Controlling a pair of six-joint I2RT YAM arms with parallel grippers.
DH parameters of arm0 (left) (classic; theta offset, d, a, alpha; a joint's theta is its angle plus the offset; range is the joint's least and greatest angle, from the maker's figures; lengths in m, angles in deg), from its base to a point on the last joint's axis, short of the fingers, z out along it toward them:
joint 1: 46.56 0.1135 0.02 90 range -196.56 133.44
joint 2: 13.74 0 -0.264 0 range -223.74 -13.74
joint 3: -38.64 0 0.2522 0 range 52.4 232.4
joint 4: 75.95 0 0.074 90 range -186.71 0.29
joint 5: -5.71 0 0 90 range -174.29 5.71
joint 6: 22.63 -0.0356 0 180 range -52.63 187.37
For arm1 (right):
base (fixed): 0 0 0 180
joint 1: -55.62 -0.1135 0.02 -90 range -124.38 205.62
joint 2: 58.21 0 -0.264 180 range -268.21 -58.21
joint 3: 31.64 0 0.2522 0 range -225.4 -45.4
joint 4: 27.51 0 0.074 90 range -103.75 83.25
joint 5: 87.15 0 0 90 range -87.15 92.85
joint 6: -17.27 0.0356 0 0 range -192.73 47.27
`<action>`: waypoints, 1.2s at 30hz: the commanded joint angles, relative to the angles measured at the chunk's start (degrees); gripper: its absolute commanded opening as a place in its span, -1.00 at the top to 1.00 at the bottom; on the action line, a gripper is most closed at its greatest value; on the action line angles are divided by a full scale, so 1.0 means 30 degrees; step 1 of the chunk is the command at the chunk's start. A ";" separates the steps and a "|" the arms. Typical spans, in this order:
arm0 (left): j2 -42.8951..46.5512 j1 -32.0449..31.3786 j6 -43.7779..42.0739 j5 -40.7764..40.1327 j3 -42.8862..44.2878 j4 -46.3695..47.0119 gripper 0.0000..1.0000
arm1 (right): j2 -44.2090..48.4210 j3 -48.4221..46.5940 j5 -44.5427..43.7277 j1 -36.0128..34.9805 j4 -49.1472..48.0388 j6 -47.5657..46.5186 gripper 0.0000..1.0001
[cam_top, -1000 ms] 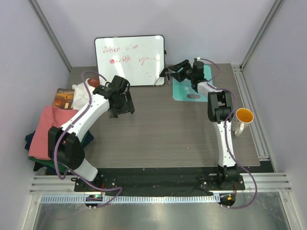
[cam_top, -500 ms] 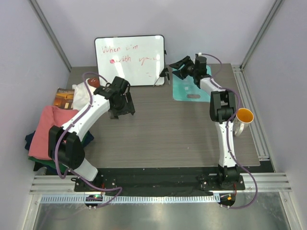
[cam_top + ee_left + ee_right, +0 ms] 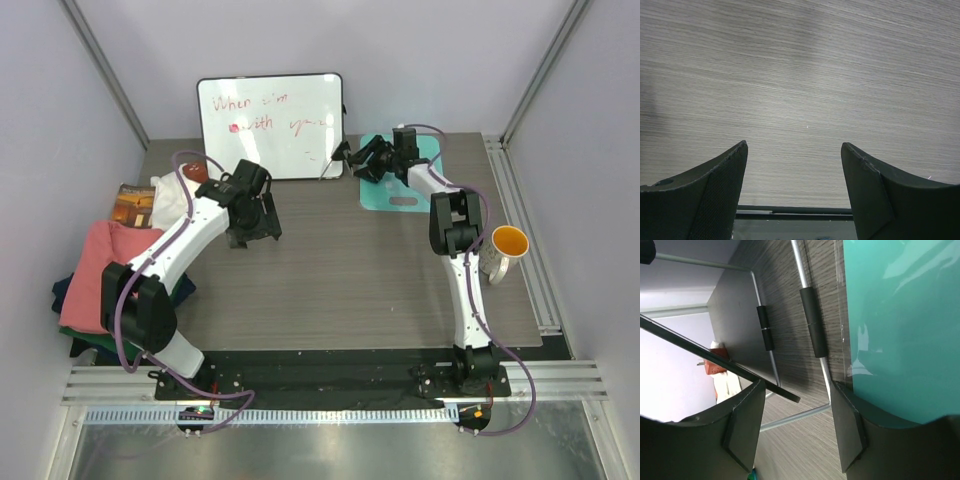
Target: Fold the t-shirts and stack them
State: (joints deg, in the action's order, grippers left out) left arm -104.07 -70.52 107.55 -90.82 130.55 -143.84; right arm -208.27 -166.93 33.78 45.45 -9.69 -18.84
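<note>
Left end effector (image 3: pixel 794 145), released and holding nothing, hovers over the surface (image 3: pixel 340 280), the right end effector (image 3: pixel 795 382) less widely spread by the teal mat (image 3: pixel 375 190), probably because the t-shirts (image 3: pixel 95 275), heaped at the left edge, await picking.

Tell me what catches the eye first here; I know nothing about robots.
Two white arms reach over a wood-grain table: the left tool open above bare surface, the right tool open near the whiteboard at the back. A heap of t-shirts, salmon-pink on top, sits at the table's left edge, and a mug with an orange inside stands at the right.
</note>
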 commanded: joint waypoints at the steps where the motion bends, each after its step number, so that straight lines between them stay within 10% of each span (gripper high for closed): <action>1: -0.0127 0.0049 0.0082 -0.0110 0.0258 0.0172 -0.51 | -0.1188 -0.0765 -0.0265 -0.0738 0.1724 -0.0824 -0.22; 36: 0.0195 0.0050 0.0404 -0.0901 0.0084 -0.0854 -0.50 | -0.5908 -0.5308 0.0293 -0.4166 -0.4192 0.6909 -0.22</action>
State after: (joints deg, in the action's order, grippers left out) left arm -105.53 -70.52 107.86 -91.95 130.59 -145.39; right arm -222.45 -182.30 34.99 37.71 -23.29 -0.72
